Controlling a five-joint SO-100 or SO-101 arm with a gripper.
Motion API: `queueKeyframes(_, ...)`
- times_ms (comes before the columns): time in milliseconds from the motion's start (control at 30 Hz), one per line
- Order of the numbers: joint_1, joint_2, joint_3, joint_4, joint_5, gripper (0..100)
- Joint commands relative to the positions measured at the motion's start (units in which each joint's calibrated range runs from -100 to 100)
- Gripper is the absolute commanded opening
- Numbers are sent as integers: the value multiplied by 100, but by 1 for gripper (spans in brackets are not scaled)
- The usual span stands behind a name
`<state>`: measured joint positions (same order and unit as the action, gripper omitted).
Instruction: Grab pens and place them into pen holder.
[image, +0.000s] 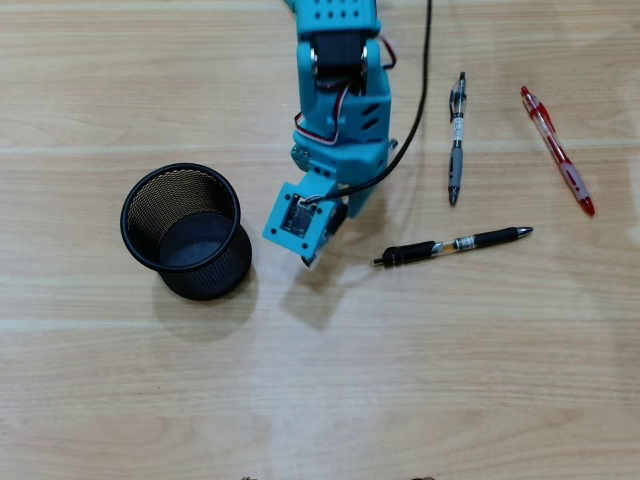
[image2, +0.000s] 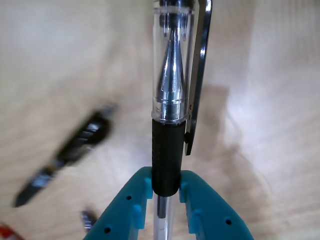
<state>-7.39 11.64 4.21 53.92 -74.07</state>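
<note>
My gripper (image2: 165, 187) is shut on a pen (image2: 172, 65) with a clear barrel, black grip and metal clip, which lies roughly level between the teal fingers (image2: 202, 200) above the table. In the overhead view the gripper (image: 318, 250) hangs just right of the black mesh pen holder (image: 215, 280), and the wrist hides the held pen. The holder looks empty. Three more pens lie on the table to the right: a black pen (image: 455, 244), a grey and black pen (image: 456, 140) and a red pen (image: 557, 150).
The wooden table (image: 400, 380) carries these things. The arm's black cable (image: 425, 80) hangs down beside the arm. In the wrist view the black pen (image2: 75, 145) shows blurred at the left on the table.
</note>
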Motion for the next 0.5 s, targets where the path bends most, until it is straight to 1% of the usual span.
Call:
queueKeyframes(0, 198, -885, -860, -858, 361, 2)
queueKeyframes(167, 844, -1603, -1023, -2293, 1176, 2)
queueKeyframes(300, 1473, -2271, -724, -2551, 1715, 2)
queueKeyframes(367, 1739, -2499, -443, -2697, 1908, 2)
queueKeyframes(467, 1860, -2635, 136, -3462, 2023, 2)
